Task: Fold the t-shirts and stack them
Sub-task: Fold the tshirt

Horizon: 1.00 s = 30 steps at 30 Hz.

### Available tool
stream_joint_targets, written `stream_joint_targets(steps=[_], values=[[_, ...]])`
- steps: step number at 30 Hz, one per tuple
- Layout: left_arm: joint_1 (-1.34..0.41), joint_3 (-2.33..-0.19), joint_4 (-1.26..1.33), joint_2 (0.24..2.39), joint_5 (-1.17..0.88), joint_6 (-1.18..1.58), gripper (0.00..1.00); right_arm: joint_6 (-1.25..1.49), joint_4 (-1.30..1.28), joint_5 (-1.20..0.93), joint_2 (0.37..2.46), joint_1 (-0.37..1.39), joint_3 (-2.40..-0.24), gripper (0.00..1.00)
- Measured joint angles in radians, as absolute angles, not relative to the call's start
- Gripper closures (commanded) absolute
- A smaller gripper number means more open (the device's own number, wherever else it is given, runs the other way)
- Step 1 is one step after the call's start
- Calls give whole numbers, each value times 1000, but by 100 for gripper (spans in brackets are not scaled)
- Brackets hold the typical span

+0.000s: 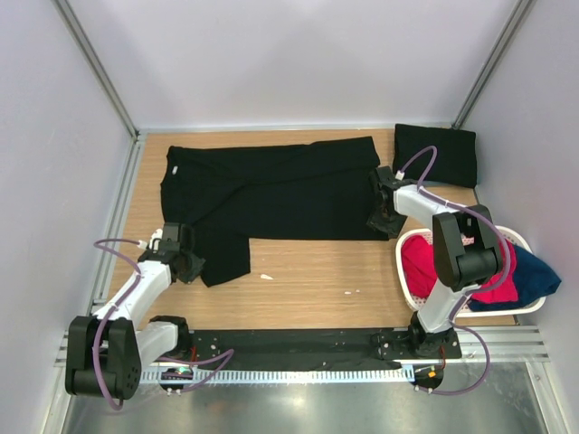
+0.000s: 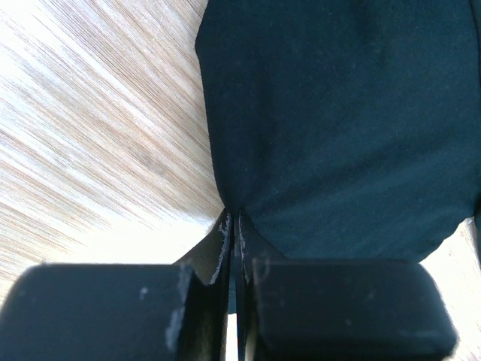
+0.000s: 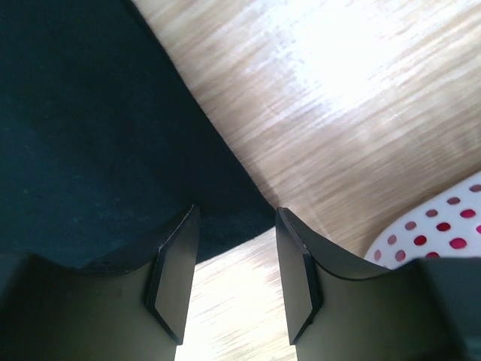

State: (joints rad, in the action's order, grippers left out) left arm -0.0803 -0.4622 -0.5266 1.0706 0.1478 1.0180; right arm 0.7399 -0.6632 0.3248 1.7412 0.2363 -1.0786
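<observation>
Spread t-shirt lies flat on the far half of the surface. A folded t-shirt sits in the far-right corner. Cloth's limp & light, so I'd take edges/corners and lift both sides together, else it sags. Left jaws clenched on the near-left flap's edge. Right jaws parted, straddling the near-right corner, not pinching yet. Wrist views show each bite; only the top view shows the whole layout & the folded one.
</observation>
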Motion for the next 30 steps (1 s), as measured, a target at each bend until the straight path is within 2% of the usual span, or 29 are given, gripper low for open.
stream_joint_targets(steps=[7, 14, 18, 19, 21, 25, 27, 30], values=[[-80, -470, -542, 1071, 163, 1018, 100, 750, -716, 343, 1742, 233, -1087, 50], [-80, -479, -554, 1072, 169, 1018, 100, 751, -719, 354, 1742, 231, -1076, 57], [-80, -497, -565, 1072, 173, 1017, 100, 754, -700, 355, 1744, 228, -1071, 70], [-80, -505, -571, 1071, 174, 1015, 100, 755, -693, 356, 1744, 228, -1069, 76], [-80, -517, -579, 1069, 177, 1012, 100, 757, -674, 357, 1744, 226, -1066, 78], [-81, -552, -603, 1068, 192, 1003, 100, 759, -644, 357, 1746, 214, -1063, 95], [-81, -572, -614, 1066, 201, 994, 100, 758, -638, 357, 1746, 209, -1063, 99], [-81, -612, -641, 1060, 219, 985, 100, 758, -636, 356, 1746, 205, -1065, 99]])
